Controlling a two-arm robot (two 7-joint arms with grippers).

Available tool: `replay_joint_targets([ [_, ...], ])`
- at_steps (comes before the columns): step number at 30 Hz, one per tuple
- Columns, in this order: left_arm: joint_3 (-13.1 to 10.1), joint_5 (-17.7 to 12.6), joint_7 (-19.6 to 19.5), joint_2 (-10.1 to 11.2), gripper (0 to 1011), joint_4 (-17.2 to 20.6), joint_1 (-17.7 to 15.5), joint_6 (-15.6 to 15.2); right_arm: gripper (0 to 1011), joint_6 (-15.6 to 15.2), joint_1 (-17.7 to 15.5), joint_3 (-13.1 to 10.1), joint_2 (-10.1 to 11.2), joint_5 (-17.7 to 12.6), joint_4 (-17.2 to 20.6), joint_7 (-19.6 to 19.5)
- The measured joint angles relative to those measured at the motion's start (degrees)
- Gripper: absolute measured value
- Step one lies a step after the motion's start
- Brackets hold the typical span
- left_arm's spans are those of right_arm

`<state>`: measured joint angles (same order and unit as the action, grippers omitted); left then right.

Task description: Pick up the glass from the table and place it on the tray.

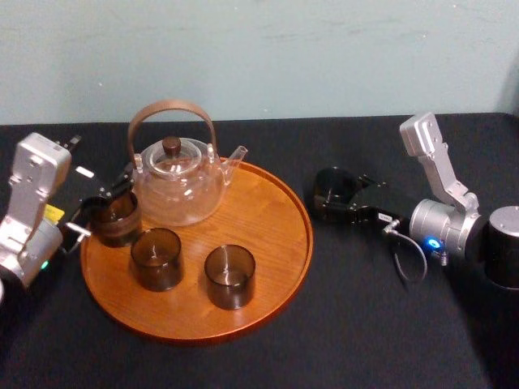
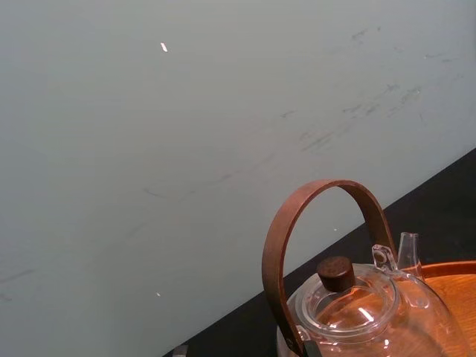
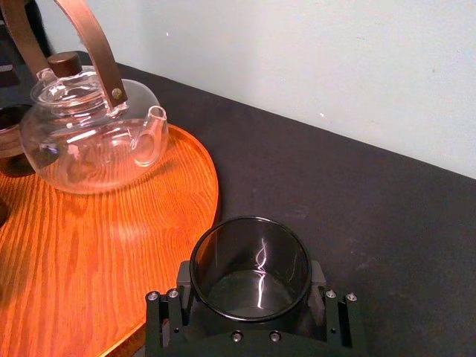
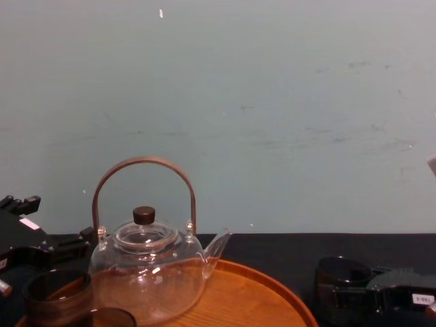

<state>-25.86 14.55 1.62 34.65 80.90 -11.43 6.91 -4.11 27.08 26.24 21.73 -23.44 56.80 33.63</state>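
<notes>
Right hand [image 1: 339,198] is clenched around the glass [image 3: 250,260]; the jaws hug both sides of it in the right wrist view. The glass is over the counter [image 1: 365,324], just right of the tray [image 1: 272,215] and outside the rim. Can't tell if its base is off the counter yet.

Risks from here:
- Rim clip: the path to the tray crosses the raised rim. Too low a lift and the glass base catches it, which tips the glass or shoves the tray.
- Slip: smooth glass wall, grip looks low on the body. A fast swing could rotate or drop it.
- Teapot [image 1: 178,178]: the spout points toward the entry side. Going in too deep or too far back hits it.
- Crowding: two tumblers [image 1: 156,258] [image 1: 229,275] sit at the tray's front. The bare wood on the right half looks like the safe landing zone.
- Setting down on the rim leaves the glass tilted, likely to roll off.
- Left hand [image 1: 109,203] sits at the tray's left edge by a third tumbler [image 1: 119,219]. Its jaws are open. Any twitch there could shift the tray mid-placement.
</notes>
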Motion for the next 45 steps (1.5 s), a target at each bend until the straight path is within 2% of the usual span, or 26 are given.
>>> replay_joint_targets([
  [9,0.0,0.0,0.0,0.0,1001,0.0,0.0,0.0,908,0.0,-0.1,-0.4,0.0,-0.7,0.2,0.8],
  [15,0.0,0.0,0.0,0.0,1001,0.0,0.0,0.0,908,0.0,-0.7,-0.5,0.6,-1.0,2.8,1.4],
  [20,0.0,0.0,0.0,0.0,1001,0.0,0.0,0.0,908,0.1,-0.6,0.3,0.7,-1.0,5.1,2.2],
  [25,0.0,0.0,0.0,0.0,1001,0.0,0.0,0.0,908,0.3,0.6,1.7,-0.1,-0.8,5.1,3.2],
  [32,0.0,0.0,0.0,0.0,1001,0.0,0.0,0.0,908,1.2,4.6,4.8,-2.9,0.6,0.3,5.4],
  [36,0.0,0.0,0.0,0.0,1001,0.0,0.0,0.0,908,2.0,7.1,6.3,-5.1,1.4,-3.9,6.7],
  [45,0.0,0.0,0.0,0.0,1001,0.0,0.0,0.0,908,2.9,9.1,7.7,-7.5,2.1,-8.7,8.1],
])
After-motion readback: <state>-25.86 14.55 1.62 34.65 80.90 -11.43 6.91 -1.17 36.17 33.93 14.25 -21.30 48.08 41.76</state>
